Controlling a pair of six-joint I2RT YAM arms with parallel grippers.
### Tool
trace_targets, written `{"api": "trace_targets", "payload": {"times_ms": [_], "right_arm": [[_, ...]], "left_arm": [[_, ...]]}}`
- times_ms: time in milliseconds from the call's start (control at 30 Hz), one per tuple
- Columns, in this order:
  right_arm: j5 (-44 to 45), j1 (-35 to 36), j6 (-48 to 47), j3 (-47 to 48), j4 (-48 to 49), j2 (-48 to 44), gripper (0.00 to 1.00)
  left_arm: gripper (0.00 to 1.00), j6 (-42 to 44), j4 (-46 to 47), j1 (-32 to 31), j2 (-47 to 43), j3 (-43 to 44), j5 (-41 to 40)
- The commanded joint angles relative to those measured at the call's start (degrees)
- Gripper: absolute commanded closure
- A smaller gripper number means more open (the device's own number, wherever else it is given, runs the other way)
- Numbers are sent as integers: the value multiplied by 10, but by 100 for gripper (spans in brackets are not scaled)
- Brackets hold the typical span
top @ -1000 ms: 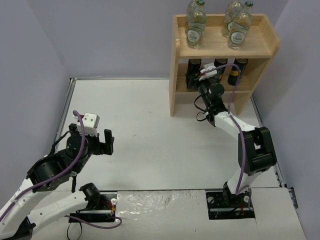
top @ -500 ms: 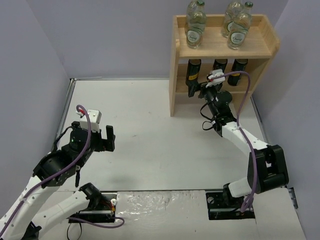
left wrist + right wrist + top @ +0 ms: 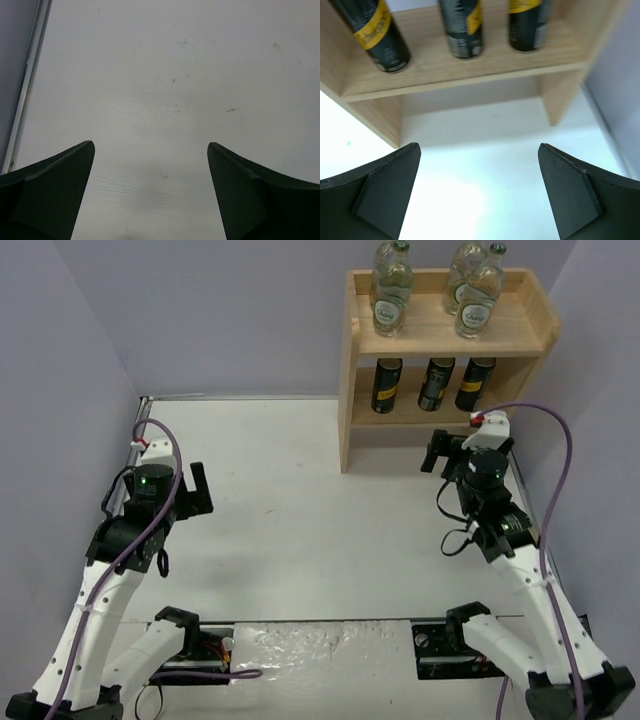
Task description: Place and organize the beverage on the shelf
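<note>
Standing on the shelf (image 3: 347, 430) at the frame's upper right, clear bottles (image 3: 391, 302) fill the top tier and three dark cans (image 3: 435, 386) the lower, so placement looks finished. Both left gripper (image 3: 150, 150) and right gripper (image 3: 480, 150) gape wide, holding nothing.

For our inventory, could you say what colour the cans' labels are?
Yellow, on black cans; the right wrist view shows it best.
</note>
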Motion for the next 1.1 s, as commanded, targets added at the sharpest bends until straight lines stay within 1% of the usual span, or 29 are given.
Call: {"api": "trace_targets", "payload": {"times_ms": [0, 33, 133, 233, 300, 433, 600, 800, 1067], "right_arm": [[92, 4, 13, 64, -179, -62, 0], [89, 4, 8, 70, -208, -74, 0], [89, 5, -6, 99, -254, -114, 0], [99, 22, -3, 118, -280, -151, 0], [82, 22, -14, 135, -296, -176, 0], [79, 23, -13, 156, -335, -205, 0], [94, 22, -22, 146, -344, -226, 0], [109, 22, -24, 137, -344, -224, 0], [110, 22, -25, 144, -343, -220, 0]], "left_arm": [[6, 3, -9, 4, -24, 28, -22], [6, 1, -18, 4, -27, 34, -29], [6, -4, -62, 4, -40, 62, -50], [6, -6, -106, 4, -59, 91, -65], [6, -3, -133, 4, -77, 103, -66], [6, 12, -158, 4, -114, 121, -55], [6, 24, -174, 4, -145, 132, -52], [6, 35, -186, 4, -144, 147, -67], [6, 34, -178, 4, -139, 151, -56]]}}
